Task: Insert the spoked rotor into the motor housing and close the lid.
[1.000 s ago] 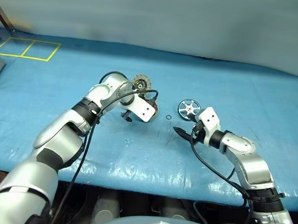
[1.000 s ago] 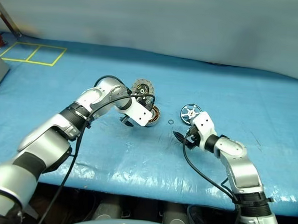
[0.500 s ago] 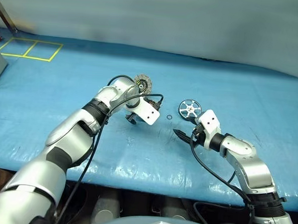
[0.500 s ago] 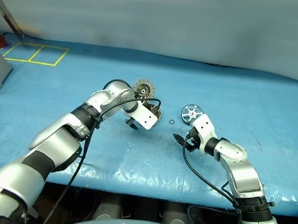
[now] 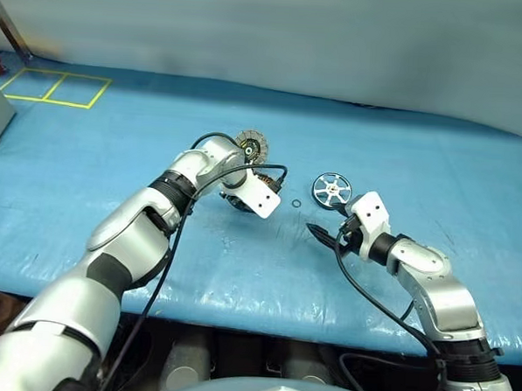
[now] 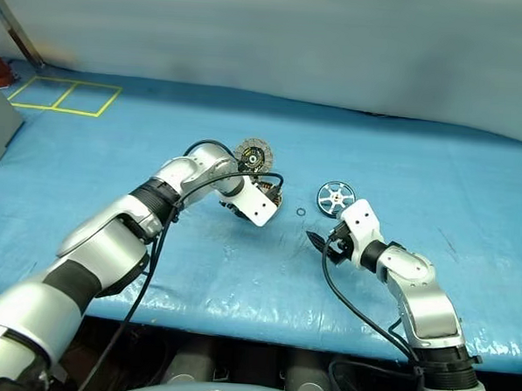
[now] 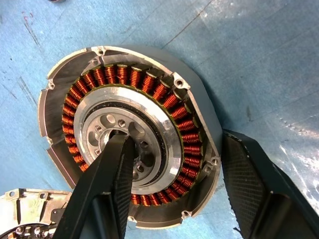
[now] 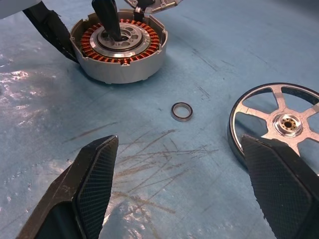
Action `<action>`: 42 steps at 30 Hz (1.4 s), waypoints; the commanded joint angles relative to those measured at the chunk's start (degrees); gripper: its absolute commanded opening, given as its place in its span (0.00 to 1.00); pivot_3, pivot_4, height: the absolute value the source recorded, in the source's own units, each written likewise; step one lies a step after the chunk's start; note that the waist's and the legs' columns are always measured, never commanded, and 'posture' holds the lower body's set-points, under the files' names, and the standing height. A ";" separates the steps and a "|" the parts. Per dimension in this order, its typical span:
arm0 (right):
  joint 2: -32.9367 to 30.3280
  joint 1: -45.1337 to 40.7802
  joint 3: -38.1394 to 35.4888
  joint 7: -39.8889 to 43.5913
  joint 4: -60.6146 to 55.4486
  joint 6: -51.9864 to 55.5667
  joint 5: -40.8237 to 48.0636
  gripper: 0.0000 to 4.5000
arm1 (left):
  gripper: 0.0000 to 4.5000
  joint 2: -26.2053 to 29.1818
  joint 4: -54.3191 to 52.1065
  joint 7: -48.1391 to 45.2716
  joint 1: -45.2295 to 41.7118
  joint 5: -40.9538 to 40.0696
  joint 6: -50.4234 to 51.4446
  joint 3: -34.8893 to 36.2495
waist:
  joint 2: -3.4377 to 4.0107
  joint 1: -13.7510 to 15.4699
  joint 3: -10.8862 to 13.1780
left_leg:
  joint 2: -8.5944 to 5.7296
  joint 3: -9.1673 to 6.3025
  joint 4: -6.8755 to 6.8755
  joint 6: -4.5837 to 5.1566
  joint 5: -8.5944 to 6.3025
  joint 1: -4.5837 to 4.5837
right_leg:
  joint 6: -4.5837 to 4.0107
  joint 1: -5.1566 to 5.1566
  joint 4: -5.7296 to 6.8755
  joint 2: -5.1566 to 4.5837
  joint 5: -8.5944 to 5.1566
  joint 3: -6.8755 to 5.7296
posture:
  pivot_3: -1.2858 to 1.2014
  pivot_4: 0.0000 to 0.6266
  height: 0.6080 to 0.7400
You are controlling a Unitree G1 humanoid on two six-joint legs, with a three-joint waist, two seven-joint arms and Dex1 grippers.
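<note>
The left gripper (image 7: 174,191) hung over the housing (image 7: 124,134) on the blue table cover (image 5: 115,135), its jaws straddling the housing's wall: one finger (image 7: 107,184) reached down into the silver centre hub, inside the ring of copper windings, while the other stood outside the rim, just beside it. Whether the fingers actually pressed on the wall could not be told; they stood partly apart. The lid (image 5: 251,146), joined to the housing's far edge, stood tilted up and open, its grey segmented face showing. The rotor (image 5: 331,190) lay flat on the cover to the right of the housing, apart from it, with a small dark ring (image 8: 181,111) lying loose between the two. The right gripper (image 8: 182,184) hovered low over the cover near the rotor, its two fingers spread wide and holding nothing, one of them close beside the rotor's rim (image 8: 239,119). Yellow tape lines (image 5: 52,86) marked squares at the cover's far left corner.
</note>
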 commanded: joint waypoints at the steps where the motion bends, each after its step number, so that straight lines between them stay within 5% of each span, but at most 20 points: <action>1: 0.52 0.62 -2.07 -0.92 -1.39 -1.98 0.61 0.91 | 0.50 2.54 -8.19 -4.26 3.26 -1.95 -2.53 0.38 | 0.00 -0.18 0.00 | 0.00 0.00 -0.04 0.00 0.00 0.00 | -0.03 -0.03 0.00 0.00 -0.02 0.03 | 0.52 0.24 1.00; 16: 3.19 1.73 -2.31 -3.26 0.05 -5.16 0.04 0.91 | 0.50 9.27 -35.25 -13.56 14.98 -5.65 0.07 0.99 | 0.01 -0.17 0.00 | 0.00 0.01 -0.09 -0.01 -0.06 0.02 | -0.02 -0.01 0.03 0.08 -0.22 0.03 | 0.52 0.24 1.00; 27: 3.61 1.27 -2.06 -3.51 1.23 -6.37 -0.09 0.91 | 0.50 11.27 -36.21 -12.06 17.01 -4.37 -2.69 0.51 | 0.02 -0.01 -0.01 | 0.00 0.01 -0.10 -0.01 -0.06 0.05 | -0.02 0.01 0.04 0.11 -0.22 0.03 | 0.52 0.24 1.00; 31: 3.84 1.00 -1.90 -3.56 1.99 -6.78 -0.17 0.91 | 0.78 12.52 -37.14 -9.48 17.64 -5.57 -4.88 2.12 | 0.02 -0.03 -0.01 | 0.01 0.00 -0.10 -0.01 -0.06 0.06 | -0.02 0.00 0.06 0.11 -0.22 0.04 | 0.52 0.24 1.00; 42: 5.21 0.16 -1.55 -3.55 4.56 -7.99 -0.42 0.91 | 0.78 17.90 -44.68 -10.07 21.99 -14.18 -1.35 8.46 | 0.04 -0.24 0.00 | 0.01 0.02 -0.11 -0.01 -0.06 0.06 | -0.02 -0.01 0.06 0.11 -0.22 0.05 | 0.52 0.24 1.00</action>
